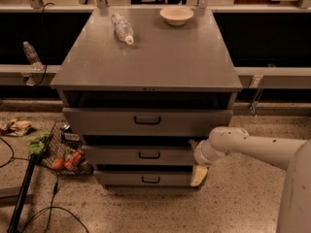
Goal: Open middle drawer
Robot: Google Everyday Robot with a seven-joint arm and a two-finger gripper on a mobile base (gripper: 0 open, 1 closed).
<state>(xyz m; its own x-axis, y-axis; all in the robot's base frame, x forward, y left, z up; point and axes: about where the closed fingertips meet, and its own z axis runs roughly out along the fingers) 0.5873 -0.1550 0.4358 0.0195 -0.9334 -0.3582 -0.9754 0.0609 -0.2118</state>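
Note:
A grey metal cabinet stands in the middle of the view with three drawers. The middle drawer [131,155] has a low front and a small black handle [149,155]. The top drawer [146,121] above it has a taller front, and the lowest drawer [146,178] sits under it. My white arm reaches in from the right, and my gripper [198,174] hangs at the right end of the middle and lowest drawer fronts, well right of the handle. One cream fingertip [198,175] points down beside the lowest drawer.
On the cabinet top [160,62] lie a plastic bottle [122,28] and a pale bowl [177,15]. A wire basket of groceries [60,152] sits on the floor at the cabinet's left, with cables and a black pole nearby. Another bottle [31,55] stands on the left ledge.

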